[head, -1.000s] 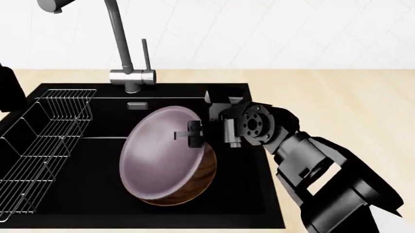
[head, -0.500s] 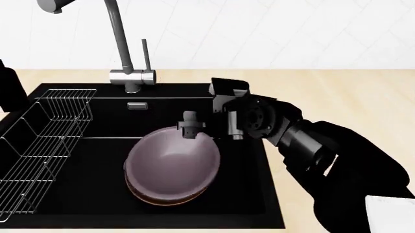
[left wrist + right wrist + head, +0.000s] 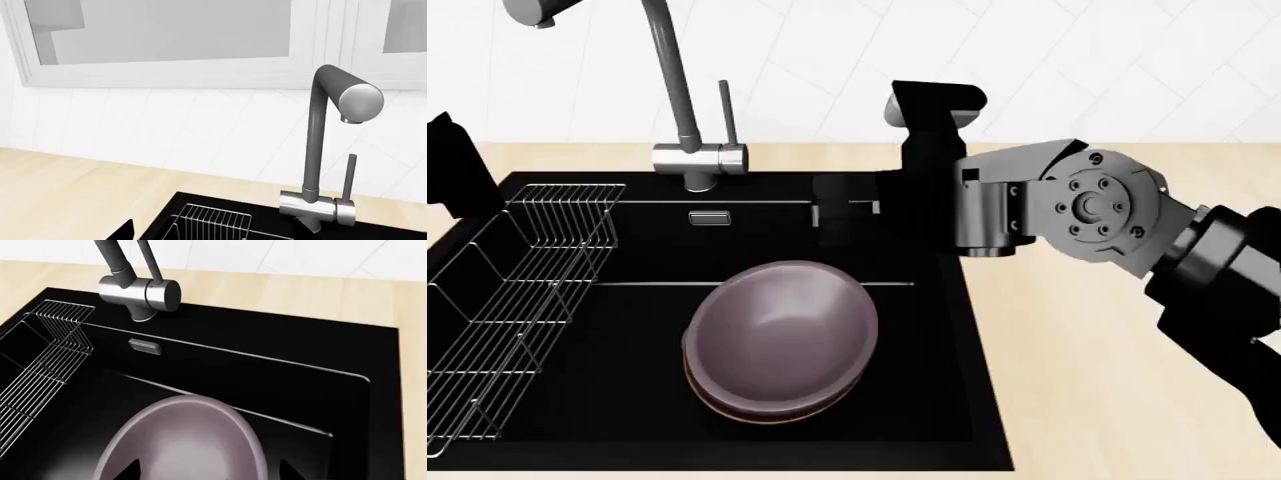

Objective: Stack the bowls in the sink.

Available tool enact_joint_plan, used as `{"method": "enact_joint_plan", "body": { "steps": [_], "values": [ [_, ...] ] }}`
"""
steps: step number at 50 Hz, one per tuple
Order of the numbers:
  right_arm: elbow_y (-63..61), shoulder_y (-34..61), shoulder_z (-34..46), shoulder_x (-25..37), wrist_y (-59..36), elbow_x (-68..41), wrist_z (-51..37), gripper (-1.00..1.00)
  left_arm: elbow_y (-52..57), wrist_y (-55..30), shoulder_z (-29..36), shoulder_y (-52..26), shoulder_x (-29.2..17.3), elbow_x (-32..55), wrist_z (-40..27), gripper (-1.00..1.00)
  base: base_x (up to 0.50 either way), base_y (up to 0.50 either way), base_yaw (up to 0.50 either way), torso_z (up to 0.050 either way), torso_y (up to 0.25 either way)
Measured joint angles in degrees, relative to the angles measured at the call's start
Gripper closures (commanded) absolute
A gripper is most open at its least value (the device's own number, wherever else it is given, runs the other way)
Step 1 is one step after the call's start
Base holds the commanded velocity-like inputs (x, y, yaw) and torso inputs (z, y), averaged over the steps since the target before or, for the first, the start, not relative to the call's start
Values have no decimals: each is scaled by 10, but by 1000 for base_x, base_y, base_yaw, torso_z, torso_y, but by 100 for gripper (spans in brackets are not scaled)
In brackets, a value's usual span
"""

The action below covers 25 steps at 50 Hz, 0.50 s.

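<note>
Bowls nested, my hand clear.

My right gripper (image 3: 845, 213) hangs released over the sink's (image 3: 941, 330) far side; the purple-grey bowl (image 3: 781, 335) sits inside the brown bowl (image 3: 767, 416) mid-basin. Dropping carelessly could knock the stack askew.

The middle of the sink (image 3: 961, 400) floor is taken up by the stacked bowls (image 3: 781, 340). The left side is filled by the wire rack (image 3: 521, 300). The back edge is blocked by the faucet (image 3: 687, 130). Bare floor is seen along the right wall.
</note>
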<state>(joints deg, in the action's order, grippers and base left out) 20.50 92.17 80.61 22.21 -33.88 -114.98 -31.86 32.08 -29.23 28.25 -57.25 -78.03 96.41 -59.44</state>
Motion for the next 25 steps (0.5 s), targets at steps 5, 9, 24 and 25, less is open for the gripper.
{"method": "enact_joint_plan", "body": {
  "steps": [5,9,24,25],
  "values": [
    [-95,11,-9,52,4,9,-36,-100,21,30,-6,20,-11,15,-3,-100,0,0,0,0,0],
    [-172,18,-19,97,9,12,-67,-100,42,56,-10,37,-27,27,-7,-100,0,0,0,0,0],
    [-449,36,-71,290,38,16,-168,-100,143,115,-37,57,-95,70,-46,-100,0,0,0,0,0],
    [-466,37,-75,303,40,16,-174,-100,150,115,-41,56,-97,74,-51,-100,0,0,0,0,0]
  ]
}}
